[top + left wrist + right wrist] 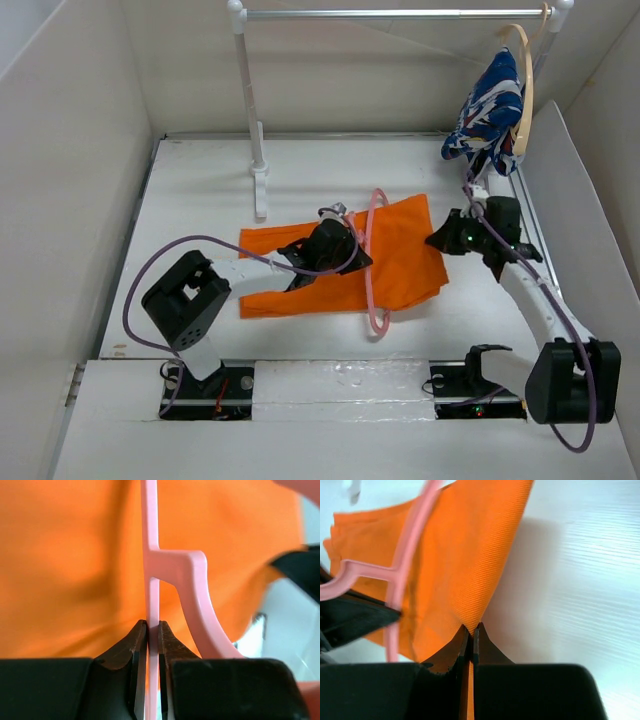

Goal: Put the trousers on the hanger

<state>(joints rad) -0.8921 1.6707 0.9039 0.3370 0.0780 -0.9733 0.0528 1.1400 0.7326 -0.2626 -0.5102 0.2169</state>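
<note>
The orange trousers (400, 255) lie folded on the white table. The thin pink hanger (371, 262) stands upright across them, its loop around the cloth. My left gripper (343, 240) is shut on the hanger's bar (152, 605), over the middle of the trousers (70, 560). My right gripper (440, 240) is shut on the trousers' right edge (470, 570) and lifts it off the table. The hanger also shows at the left of the right wrist view (402, 575).
A white clothes rail (390, 14) stands at the back, its post (250, 110) behind the trousers. A blue-and-white patterned garment (490, 110) hangs on a tan hanger (525, 85) at the rail's right end. White walls enclose the table.
</note>
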